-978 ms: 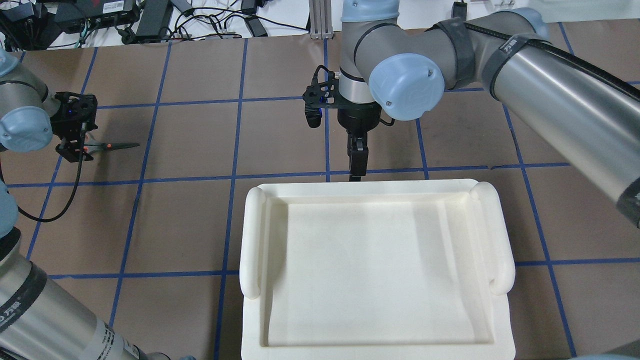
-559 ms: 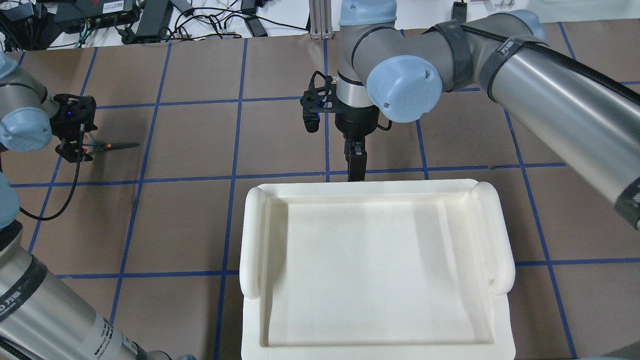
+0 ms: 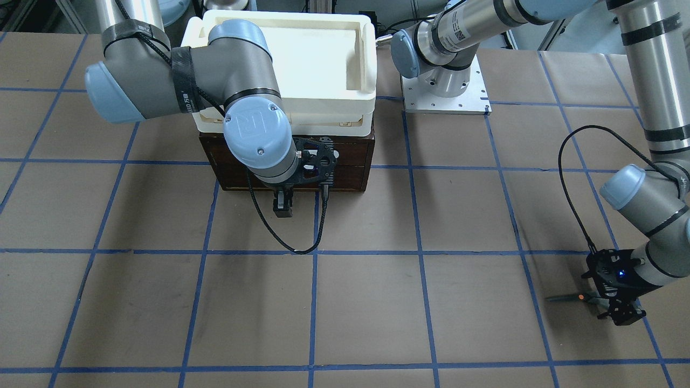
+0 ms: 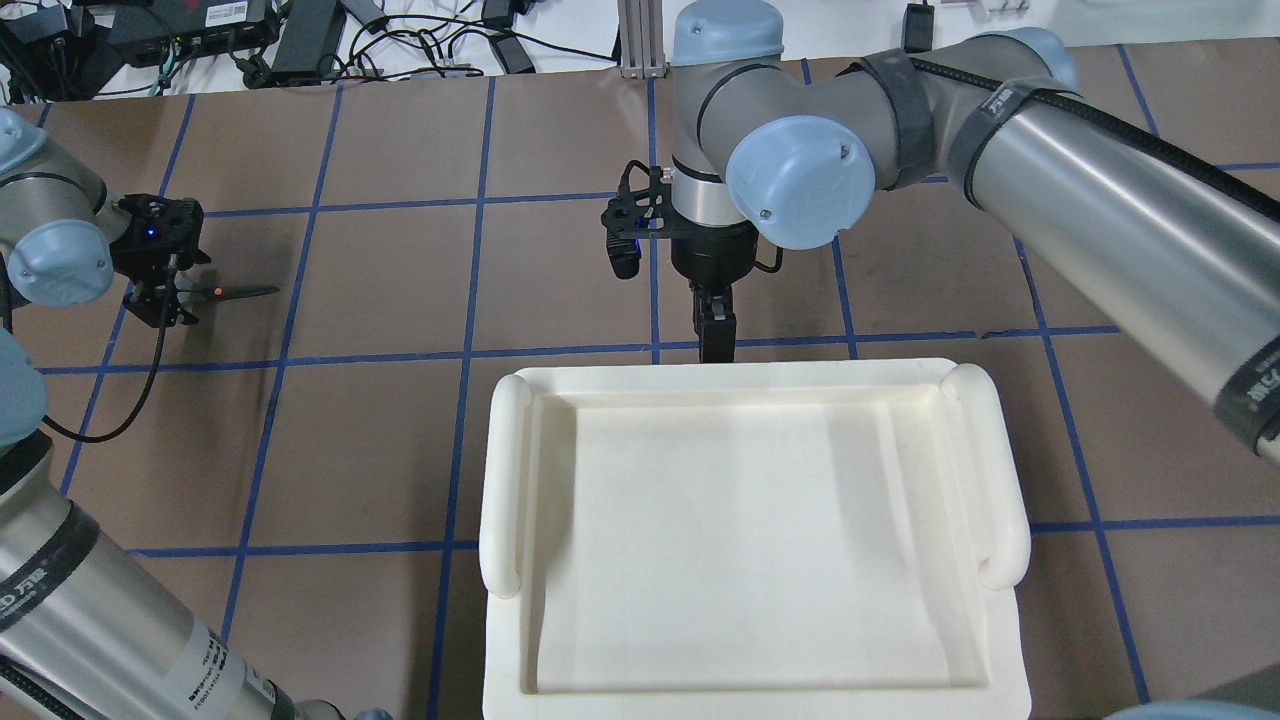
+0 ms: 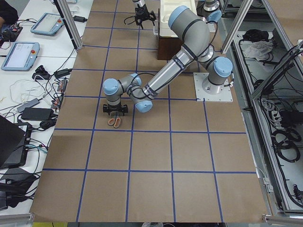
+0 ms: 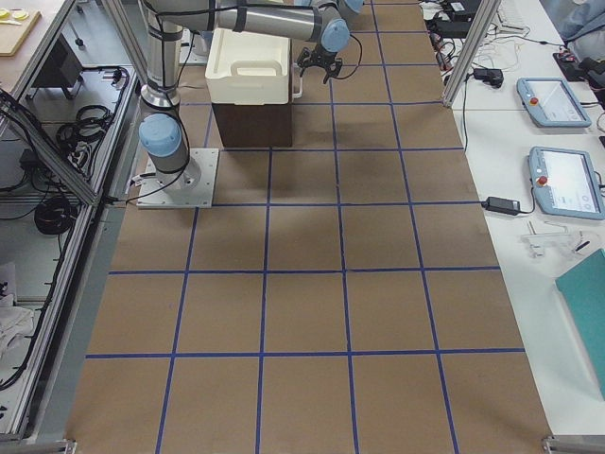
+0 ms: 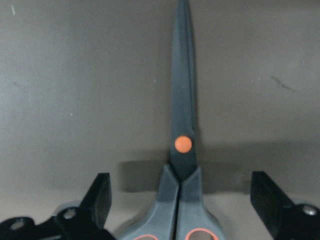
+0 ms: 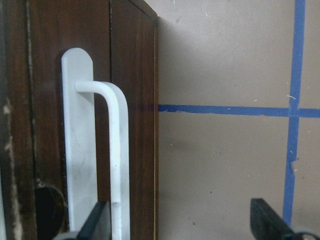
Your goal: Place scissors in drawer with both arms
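Both spread; L gripper astride scissors, R gripper at drawer handle, poss. touching

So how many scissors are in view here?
1. The scissors lie on the table at the robot's left, under the open left gripper, between its fingers. Inside the drawer: unseen.

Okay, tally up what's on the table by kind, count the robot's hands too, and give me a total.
Scissors: 1
Wooden drawer: 1
Cream tray: 1
Robot hands: 2, left hand and right hand
Total: 5
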You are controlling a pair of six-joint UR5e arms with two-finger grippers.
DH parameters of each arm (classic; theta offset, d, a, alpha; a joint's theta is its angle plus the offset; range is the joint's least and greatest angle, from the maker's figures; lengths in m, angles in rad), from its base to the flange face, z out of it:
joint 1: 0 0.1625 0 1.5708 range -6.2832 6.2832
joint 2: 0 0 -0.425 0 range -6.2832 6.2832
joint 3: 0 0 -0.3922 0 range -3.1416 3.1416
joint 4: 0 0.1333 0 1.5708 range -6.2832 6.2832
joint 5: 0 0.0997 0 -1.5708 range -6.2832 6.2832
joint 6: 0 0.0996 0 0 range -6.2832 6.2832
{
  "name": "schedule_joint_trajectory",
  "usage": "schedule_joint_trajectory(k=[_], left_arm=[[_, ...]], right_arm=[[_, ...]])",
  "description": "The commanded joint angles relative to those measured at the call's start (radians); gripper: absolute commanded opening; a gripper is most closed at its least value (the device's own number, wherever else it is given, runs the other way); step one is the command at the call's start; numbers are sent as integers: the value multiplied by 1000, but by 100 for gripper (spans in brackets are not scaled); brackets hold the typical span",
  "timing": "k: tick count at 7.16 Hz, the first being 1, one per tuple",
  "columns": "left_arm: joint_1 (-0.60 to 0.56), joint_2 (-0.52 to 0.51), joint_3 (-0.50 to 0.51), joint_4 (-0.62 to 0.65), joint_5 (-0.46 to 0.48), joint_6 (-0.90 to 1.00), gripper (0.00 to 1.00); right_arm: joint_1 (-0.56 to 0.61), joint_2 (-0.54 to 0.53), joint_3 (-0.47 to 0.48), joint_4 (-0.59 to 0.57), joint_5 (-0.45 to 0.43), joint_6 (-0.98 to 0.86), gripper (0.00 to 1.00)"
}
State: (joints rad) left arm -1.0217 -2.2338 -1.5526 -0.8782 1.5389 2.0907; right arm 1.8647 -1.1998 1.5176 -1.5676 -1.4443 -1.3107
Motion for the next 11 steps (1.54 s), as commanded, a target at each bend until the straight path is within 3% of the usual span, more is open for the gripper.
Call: schedule_joint_trajectory(k=[1, 2, 3, 4, 8, 11], left_arm=[[0, -6, 0, 2, -2, 20, 83], [0, -4, 0, 5, 0, 37, 43], [0, -4, 0, 7, 0, 40, 15], [0, 0, 0, 7, 0, 42, 0], [-24, 42, 0, 4, -19, 46, 0], [-95, 129, 0, -95, -16, 20, 0]], right_arm=[[5, 5, 3, 15, -36, 1, 100], [7, 11, 1, 20, -34, 1, 100], [7, 12, 1, 21, -34, -1, 100], [7, 17, 1, 30, -36, -4, 100], [8, 23, 3, 21, -37, -5, 100], [8, 37, 1, 12, -37, -5, 100]])
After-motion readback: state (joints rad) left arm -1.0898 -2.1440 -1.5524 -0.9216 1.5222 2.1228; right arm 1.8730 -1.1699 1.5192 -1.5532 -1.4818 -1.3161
